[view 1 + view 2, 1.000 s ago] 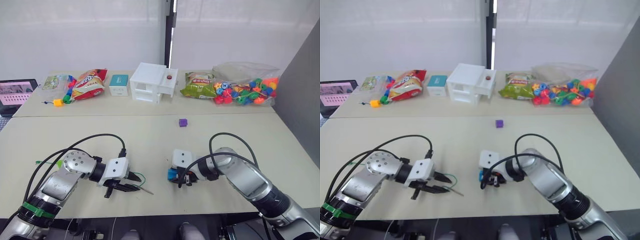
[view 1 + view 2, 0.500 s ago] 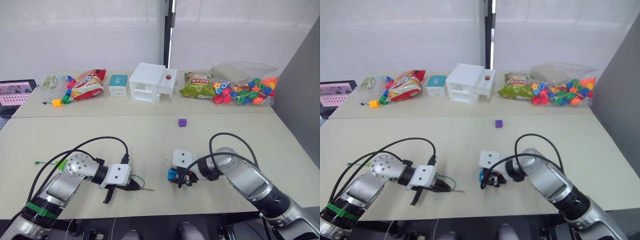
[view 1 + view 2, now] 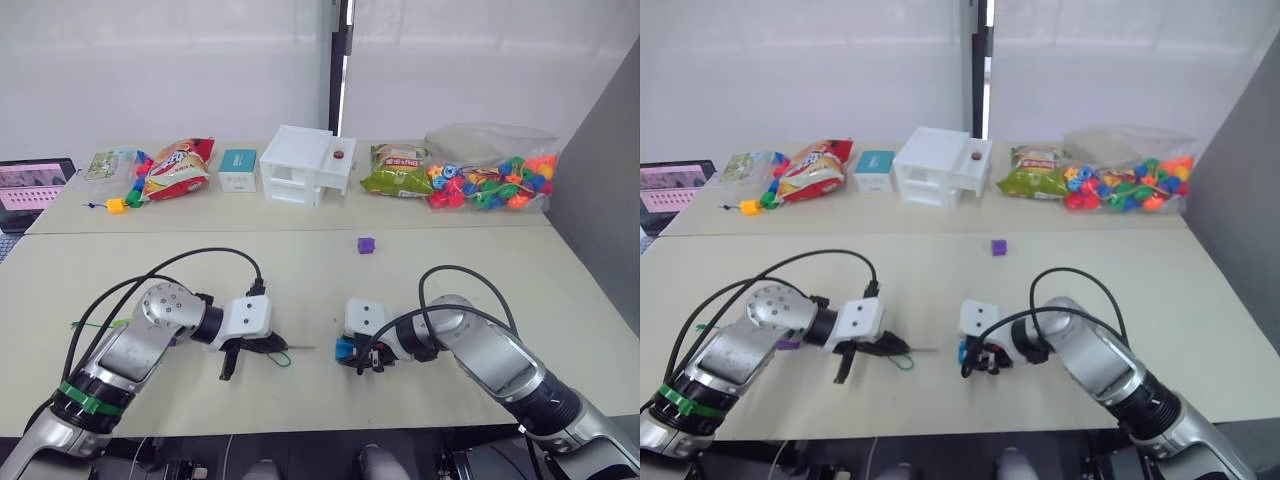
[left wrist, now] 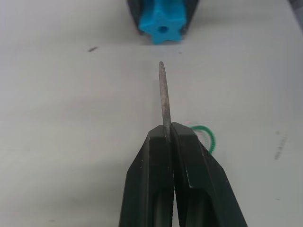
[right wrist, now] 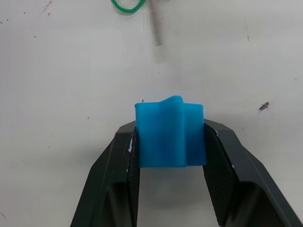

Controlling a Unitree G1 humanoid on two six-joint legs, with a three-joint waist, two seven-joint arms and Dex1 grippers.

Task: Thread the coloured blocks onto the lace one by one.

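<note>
Left wrist view: left gripper [image 4: 168,135] clamps lace [image 4: 164,97] tip, aimed near blue block [image 4: 163,24] hole; right gripper [image 5: 169,142] pinches that block. Keep tip level, centre it.

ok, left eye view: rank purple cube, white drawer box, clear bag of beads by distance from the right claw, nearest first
1. Purple cube: alone on the near table, just beyond the right claw, which grips a blue block.
2. White drawer box: middle of the far table.
3. Clear bag of beads: far table, at its right end.
</note>
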